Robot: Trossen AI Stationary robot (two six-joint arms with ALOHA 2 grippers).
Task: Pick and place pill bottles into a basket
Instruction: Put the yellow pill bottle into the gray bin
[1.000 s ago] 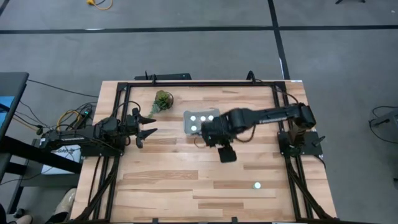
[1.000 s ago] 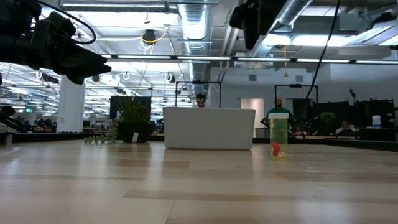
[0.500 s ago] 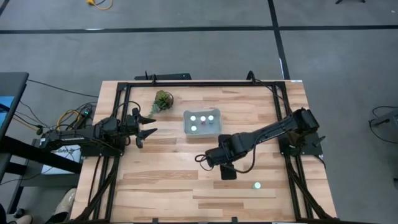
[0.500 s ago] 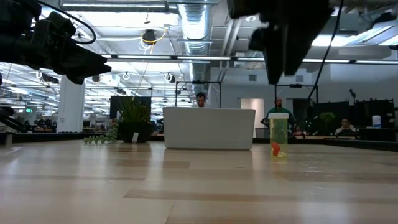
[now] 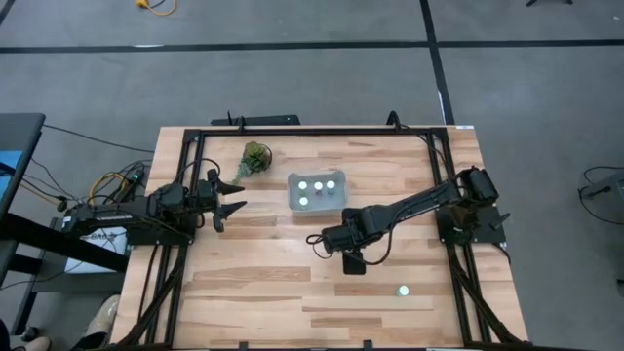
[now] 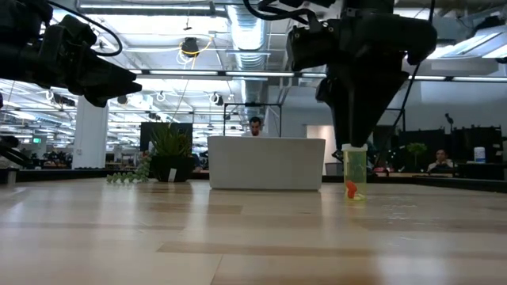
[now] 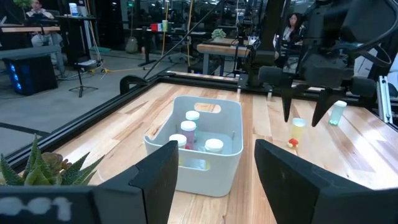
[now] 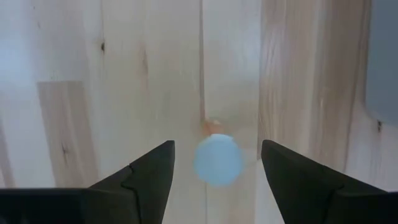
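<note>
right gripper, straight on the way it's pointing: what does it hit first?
Probably the lone pill bottle: the right gripper points down at the table with open jaws framing its white cap. The remaining gap is unclear.

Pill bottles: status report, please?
Right gripper open above loose bottle. Left gripper open, waiting at table's left. Four bottles in basket. Path clear.

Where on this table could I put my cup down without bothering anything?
The bare wood along the near edge, left of the lone white-capped pill bottle, is free. It is crowded around the pale blue-grey plastic basket, the green leafy sprig and the open right gripper.
</note>
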